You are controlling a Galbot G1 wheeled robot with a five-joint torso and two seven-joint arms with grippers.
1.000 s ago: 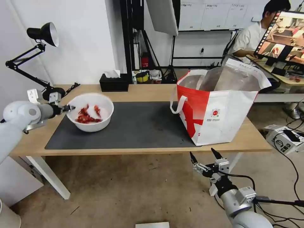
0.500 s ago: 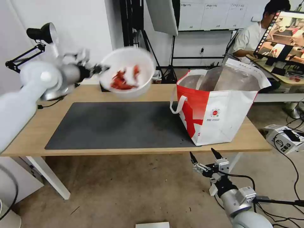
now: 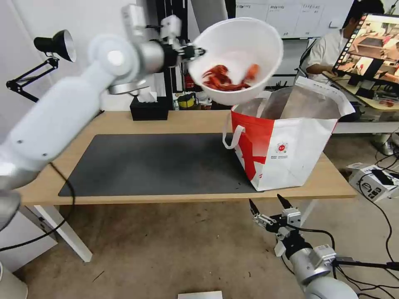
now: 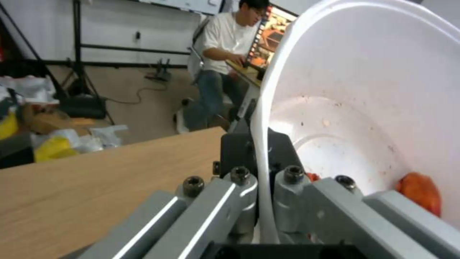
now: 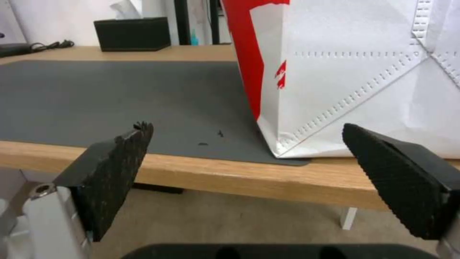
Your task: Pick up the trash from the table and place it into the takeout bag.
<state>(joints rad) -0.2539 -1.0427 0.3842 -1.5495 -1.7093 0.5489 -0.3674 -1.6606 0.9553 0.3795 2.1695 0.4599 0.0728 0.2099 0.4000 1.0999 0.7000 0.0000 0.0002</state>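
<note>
The takeout bag (image 3: 286,137) carries a small round red logo (image 3: 283,148) on its white side, with some tiny lines of text under it that are too small to read. No other writing can be read.

The left arm is raised high and reaches across from the robot's left toward the bag. The left gripper (image 3: 195,52) is clamped on the rim of the white bowl (image 3: 237,58); in the left wrist view the thin rim passes between the two metal fingers (image 4: 239,194). The bowl is in the air, tilted with its opening toward the camera, above the near-left edge of the bag's open mouth. The red shells (image 3: 226,79) lie together in the lower part of the bowl.

The bag stands upright on the right part of the table (image 3: 187,120), partly on the dark grey mat (image 3: 158,164), and its silver lining is visible inside. A black tissue box (image 3: 149,109) stands at the far edge of the table.

The right gripper (image 3: 268,203) hangs low in front of the table edge, below the bag, with its black pads (image 5: 120,162) spread wide and nothing between them.
</note>
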